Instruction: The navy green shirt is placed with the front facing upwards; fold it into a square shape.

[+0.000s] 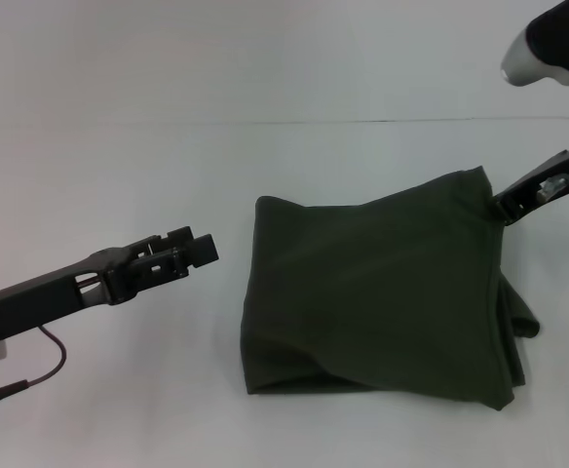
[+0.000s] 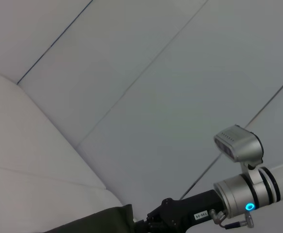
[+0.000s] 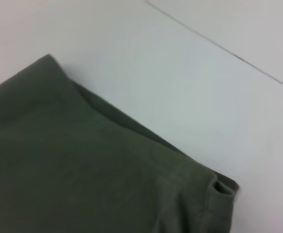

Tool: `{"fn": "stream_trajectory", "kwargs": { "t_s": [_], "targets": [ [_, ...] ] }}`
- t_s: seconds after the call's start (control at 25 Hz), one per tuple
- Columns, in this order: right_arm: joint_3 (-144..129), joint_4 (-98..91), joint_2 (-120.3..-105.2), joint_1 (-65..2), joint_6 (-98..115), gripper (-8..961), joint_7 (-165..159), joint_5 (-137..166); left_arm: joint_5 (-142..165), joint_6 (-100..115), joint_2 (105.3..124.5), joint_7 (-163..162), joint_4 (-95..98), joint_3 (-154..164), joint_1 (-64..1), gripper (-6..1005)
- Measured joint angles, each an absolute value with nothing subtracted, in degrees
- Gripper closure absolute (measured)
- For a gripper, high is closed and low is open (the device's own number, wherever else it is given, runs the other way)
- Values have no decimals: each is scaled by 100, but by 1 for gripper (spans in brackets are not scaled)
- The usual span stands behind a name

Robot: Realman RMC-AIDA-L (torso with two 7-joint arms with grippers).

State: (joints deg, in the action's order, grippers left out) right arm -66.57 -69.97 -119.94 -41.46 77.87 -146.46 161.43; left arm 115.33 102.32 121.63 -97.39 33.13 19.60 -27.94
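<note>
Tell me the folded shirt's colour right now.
Plain dark olive green, no lettering showing; the shirt shows best in the head view.

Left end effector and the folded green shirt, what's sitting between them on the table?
Nothing: in the head view, only bare white table separates the left end effector from the navy green shirt.

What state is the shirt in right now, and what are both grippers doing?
Shirt: folded into a rough square, plain side up, lying on the table; its far right corner is lifted.
Right gripper: at that far right corner, shut on the shirt.
Left gripper: off to the shirt's left, clear of it, holding nothing.
Table: white, carrying the shirt.
</note>
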Motion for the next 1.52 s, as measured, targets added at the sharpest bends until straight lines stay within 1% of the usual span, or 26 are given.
{"fn": "stream_trajectory", "kwargs": {
  "t_s": [0.64,0.92,1.0,1.24,1.36,1.44,1.52],
  "targets": [
    [-6446,-6447,-11994,-4000,7051,876,-14650,15948,11558,10216,12163,-9730,3314,1978,-2807,65],
    [-5326,-6555,-11853,-4026,7985,864,-14273,14777,11565,10425,12125,-9782,3325,1978,-2822,65],
    [-5179,-6387,-11837,-3996,8258,860,-14046,14281,11586,10466,12114,-9793,3347,1977,-2828,65],
    [-4789,-5722,-11846,-3747,8821,649,-12812,13070,12017,10910,12085,-9388,3583,2010,-2896,65],
    [-4353,-5340,-11856,-3421,8940,500,-11561,12280,12099,11024,12094,-8870,3730,2062,-2885,65],
    [-4101,-4907,-11828,-3227,8922,401,-10764,11799,12100,10948,12105,-8549,3734,2079,-2880,65],
    [-3937,-4353,-11777,-3115,8926,374,-9904,11503,12102,10823,12129,-8198,3711,2103,-2867,65]
  ]
}}
